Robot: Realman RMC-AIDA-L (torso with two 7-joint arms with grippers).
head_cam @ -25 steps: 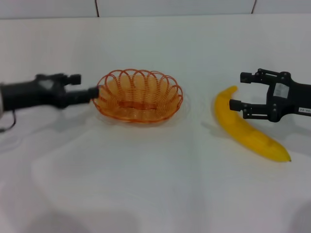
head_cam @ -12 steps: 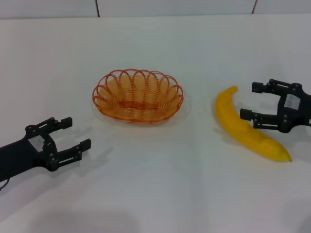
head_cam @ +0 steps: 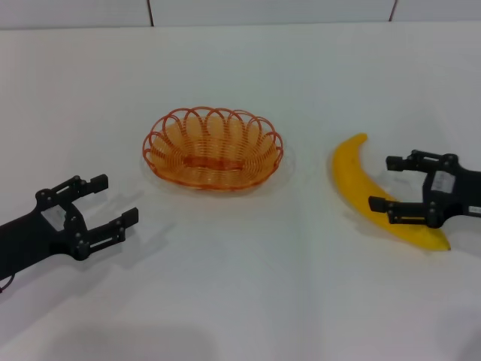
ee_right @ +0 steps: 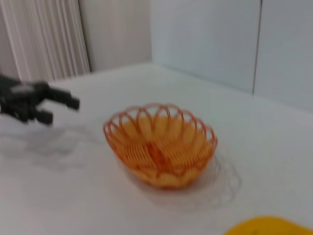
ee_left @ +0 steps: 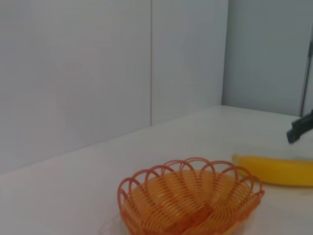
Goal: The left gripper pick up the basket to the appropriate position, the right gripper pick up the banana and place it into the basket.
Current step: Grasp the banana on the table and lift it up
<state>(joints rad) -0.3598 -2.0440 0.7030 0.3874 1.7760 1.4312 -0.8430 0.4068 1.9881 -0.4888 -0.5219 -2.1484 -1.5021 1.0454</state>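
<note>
Plainly, both black grippers — left gripper [head_cam: 111, 201], right gripper [head_cam: 389, 183] — gape beside wire-looped basket [head_cam: 213, 147], smooth banana [head_cam: 373, 193].

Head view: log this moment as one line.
left pincer: open, clear of wire basket | right pincer: open, over banana | basket: empty

The right gripper [head_cam: 382, 183] has dropped (fingers spread) over the banana [head_cam: 359, 188].

Bright, even light is filling every view — the white counter [head_cam: 248, 301] is glowing softly. Faint grey shadows are lying under both arms. The right wrist view is looking blurry — the basket [ee_right: 160, 145] is fuzzy.
</note>
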